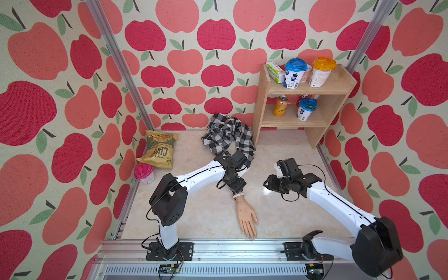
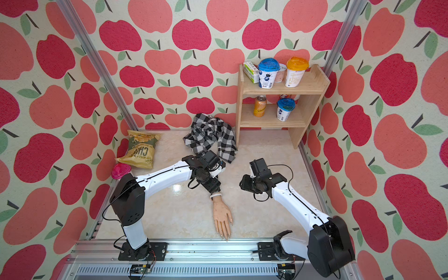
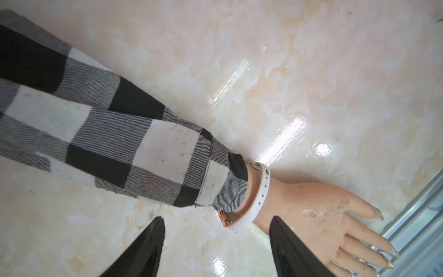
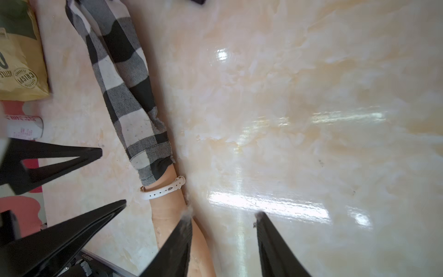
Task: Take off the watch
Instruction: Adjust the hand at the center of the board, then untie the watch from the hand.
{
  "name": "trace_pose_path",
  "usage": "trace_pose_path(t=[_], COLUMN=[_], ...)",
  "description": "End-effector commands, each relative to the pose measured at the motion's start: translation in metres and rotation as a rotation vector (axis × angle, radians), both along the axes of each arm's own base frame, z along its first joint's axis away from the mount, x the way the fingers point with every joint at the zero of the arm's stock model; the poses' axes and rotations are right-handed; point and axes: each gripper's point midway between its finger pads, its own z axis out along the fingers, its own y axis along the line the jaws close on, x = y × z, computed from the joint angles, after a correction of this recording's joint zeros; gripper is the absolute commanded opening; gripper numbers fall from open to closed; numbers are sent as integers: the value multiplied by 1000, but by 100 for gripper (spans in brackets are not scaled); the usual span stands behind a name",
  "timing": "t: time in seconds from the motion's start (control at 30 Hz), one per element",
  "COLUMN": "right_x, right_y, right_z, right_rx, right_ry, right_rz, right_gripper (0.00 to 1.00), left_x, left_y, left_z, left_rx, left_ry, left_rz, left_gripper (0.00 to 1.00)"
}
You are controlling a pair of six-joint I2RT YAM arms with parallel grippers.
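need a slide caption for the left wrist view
Open left tool lined up with the pale watch on the mannequin wrist, beside the checked sleeve cuff, over a marble-look table.

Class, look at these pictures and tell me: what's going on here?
A dummy hand lies on the table. The watch is still strapped round its wrist, just past the checked sleeve. The left pincer hangs open over the watch, gripping nothing. The right pincer waits open beside the wrist, empty.
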Motion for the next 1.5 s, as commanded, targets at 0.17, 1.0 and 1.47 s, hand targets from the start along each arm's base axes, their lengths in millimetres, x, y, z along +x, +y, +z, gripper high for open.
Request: trace_pose_path(t=[0.17, 1.0, 1.47], right_x=[-12, -3, 7], right_y=[-22, -17, -10], right_z=[-8, -14, -12], right_rx=[28, 28, 52], right_ry=[-10, -9, -16], right_rz=[-41, -26, -20], right_gripper=[48, 48, 48], left_x=[-21, -26, -44], left_y=[-8, -5, 29], left_z=[-7, -49, -59], left_rx=[107, 321, 446], left_ry=[56, 77, 59], left_rz=[-203, -259, -242], left_gripper=[64, 47, 35])
